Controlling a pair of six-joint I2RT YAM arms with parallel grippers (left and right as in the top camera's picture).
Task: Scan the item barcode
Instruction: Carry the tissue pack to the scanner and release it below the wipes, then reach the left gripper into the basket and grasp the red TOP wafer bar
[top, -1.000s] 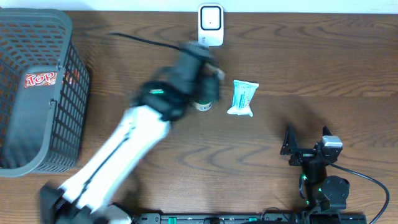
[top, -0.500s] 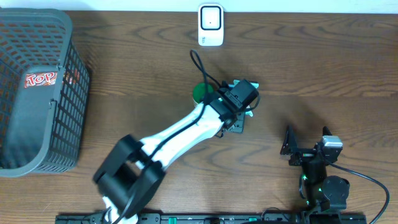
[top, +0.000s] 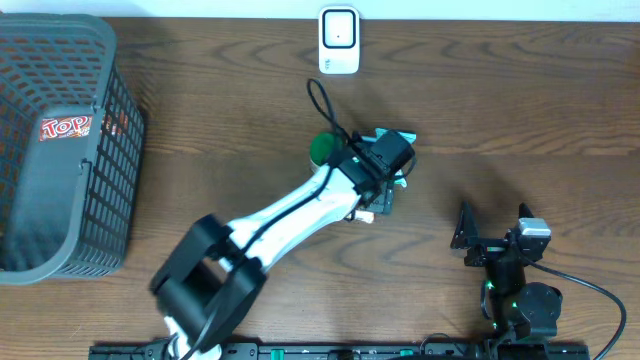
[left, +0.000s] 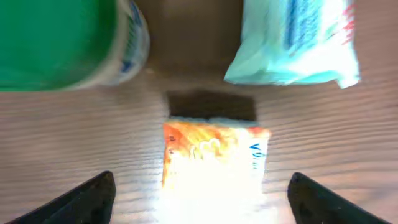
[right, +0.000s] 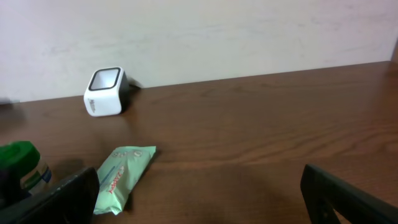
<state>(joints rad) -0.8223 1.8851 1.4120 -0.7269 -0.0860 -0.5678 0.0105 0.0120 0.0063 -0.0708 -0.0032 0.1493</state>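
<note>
1. The left end effector hangs over the orange packet, which lies flat on the bench near the middle. Its jaws are wide, one finger on each side of the packet and neither touching it.
2. The right end effector sits parked at my near right, jaws fully spread, holding nothing.
3. I take the step in hand to be the set-down of the orange packet. Jaws this wide over an item would look the same at a grasp, and I cannot rule that out.
4. If it is the set-down, the next move calls for keeping the jaws clear of the packet's two sides, then lifting straight up. The bottle and teal packet lie just beyond it and could get knocked.
5. After that comes a move to the basket for the next item, well apart from here. I cannot see any barcode on the packet's glare-washed top face.
6. Count:
   - one orange packet
   - one teal packet
   - one green-capped bottle
   - one scanner
   - one basket at the left
   - one red pack inside the basket
   - two arms
</note>
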